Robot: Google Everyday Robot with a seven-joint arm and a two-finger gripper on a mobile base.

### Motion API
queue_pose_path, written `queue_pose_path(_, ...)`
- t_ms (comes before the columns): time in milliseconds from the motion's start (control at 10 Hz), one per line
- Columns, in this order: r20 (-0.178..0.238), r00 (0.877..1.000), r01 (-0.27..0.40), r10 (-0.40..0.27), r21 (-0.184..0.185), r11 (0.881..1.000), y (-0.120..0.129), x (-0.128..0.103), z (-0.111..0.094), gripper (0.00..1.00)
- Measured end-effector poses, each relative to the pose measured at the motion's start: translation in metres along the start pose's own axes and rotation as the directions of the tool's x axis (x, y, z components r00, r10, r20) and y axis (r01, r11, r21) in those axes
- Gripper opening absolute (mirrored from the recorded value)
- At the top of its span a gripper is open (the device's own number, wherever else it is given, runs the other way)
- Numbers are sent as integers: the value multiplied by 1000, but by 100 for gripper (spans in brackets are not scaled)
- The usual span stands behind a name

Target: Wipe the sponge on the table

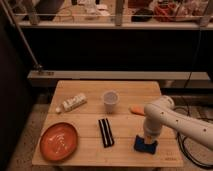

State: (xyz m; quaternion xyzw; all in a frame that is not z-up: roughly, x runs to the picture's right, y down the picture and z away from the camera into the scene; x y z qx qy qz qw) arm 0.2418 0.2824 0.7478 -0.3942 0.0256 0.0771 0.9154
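Small dark blue sponge [141, 147], claw [149, 136] above

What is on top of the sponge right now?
The gripper rests on the sponge, near the table's front right corner. It covers the sponge's top middle; most of the dark blue sponge still shows.

sponge [142, 147] partly hidden under gripper [148, 136], arm [186, 125] cropped right
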Motion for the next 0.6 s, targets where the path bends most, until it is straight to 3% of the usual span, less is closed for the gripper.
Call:
queue_pose_path(200, -5, 999, -34, 34, 6, 999, 10, 10, -6, 0)
queue_pose_path(400, -33, 994, -108, 109, 40, 993, 14, 39, -17, 0)
queue_pose_path(600, -74, 983, -161, 167, 81, 984, 2, 66, -26, 0)
